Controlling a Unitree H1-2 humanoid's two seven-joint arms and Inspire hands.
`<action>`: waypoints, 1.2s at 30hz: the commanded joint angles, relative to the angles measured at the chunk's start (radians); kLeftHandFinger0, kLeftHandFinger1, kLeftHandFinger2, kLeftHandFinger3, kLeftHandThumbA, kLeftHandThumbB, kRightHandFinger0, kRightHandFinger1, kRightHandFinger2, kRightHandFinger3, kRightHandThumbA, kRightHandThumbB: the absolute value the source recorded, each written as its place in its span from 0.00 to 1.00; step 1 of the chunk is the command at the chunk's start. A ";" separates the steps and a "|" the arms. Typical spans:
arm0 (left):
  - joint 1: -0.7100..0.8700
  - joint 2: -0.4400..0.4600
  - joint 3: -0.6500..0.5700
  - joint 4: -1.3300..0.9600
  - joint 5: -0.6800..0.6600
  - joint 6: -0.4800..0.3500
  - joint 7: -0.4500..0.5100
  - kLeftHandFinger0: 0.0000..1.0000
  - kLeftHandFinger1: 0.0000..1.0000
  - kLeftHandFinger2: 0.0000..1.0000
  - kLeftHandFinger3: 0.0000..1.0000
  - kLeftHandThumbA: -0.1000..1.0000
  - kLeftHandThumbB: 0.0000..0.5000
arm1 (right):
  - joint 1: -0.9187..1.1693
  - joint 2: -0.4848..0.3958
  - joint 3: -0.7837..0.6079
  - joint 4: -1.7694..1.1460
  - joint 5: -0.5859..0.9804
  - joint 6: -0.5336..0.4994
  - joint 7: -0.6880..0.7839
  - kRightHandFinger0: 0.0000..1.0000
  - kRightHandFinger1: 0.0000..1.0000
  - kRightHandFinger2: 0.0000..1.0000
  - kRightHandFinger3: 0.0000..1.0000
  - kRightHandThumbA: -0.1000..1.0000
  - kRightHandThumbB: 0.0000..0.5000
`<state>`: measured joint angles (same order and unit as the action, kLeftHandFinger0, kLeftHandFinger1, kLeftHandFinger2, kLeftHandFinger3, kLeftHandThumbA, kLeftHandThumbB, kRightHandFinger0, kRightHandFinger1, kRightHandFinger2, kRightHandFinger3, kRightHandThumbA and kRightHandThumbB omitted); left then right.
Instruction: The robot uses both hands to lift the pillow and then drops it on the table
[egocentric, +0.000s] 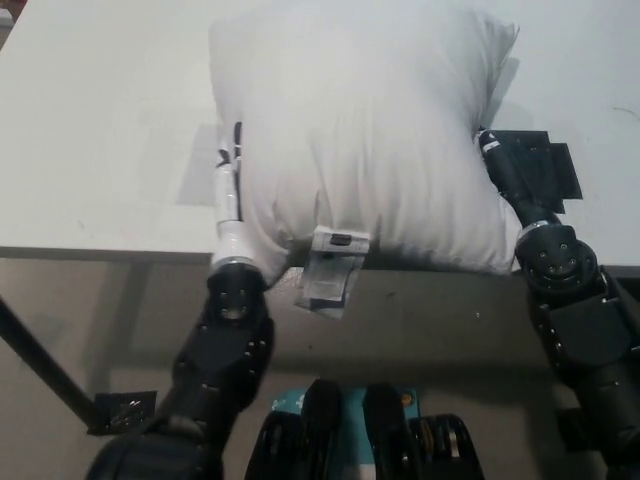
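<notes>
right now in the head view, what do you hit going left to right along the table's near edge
bare table → left robot hand pressed against the pillow's side → pillow with its tag hanging over the edge → right robot hand, pushed into the pillow's other side → black object on the table

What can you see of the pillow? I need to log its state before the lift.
The pillow is white, plump and roughly square, of soft cloth that looks creased. It is seen against the white table, its near edge at the table's front edge, where a white tag hangs down. The left hand presses into its left side and the right hand into its right side, and the pillow bulges between them. Whether it has left the table cannot be told.
</notes>
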<state>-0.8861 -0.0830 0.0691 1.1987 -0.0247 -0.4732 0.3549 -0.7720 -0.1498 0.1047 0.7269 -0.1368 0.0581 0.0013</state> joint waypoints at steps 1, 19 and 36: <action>-0.054 -0.119 -0.036 -0.052 -0.009 0.003 -0.113 1.00 1.00 1.00 1.00 1.00 0.07 | -0.026 0.089 0.051 -0.016 0.025 -0.065 0.098 1.00 1.00 1.00 1.00 1.00 0.60; 0.009 -0.132 -0.125 -0.492 -0.004 0.019 -0.099 1.00 1.00 1.00 1.00 1.00 0.00 | -0.003 0.134 0.064 -0.366 -0.016 -0.159 -0.001 1.00 1.00 1.00 1.00 1.00 0.51; 0.052 -0.139 -0.211 -1.135 0.145 0.163 -0.076 1.00 1.00 1.00 1.00 1.00 0.01 | -0.032 0.138 0.091 -0.987 -0.099 0.076 -0.020 1.00 1.00 1.00 1.00 1.00 0.63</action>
<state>-0.7521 -0.1261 0.0009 0.3222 -0.0681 -0.4232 0.3537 -0.6678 -0.1013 0.1035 0.0745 -0.1794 0.1044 -0.0785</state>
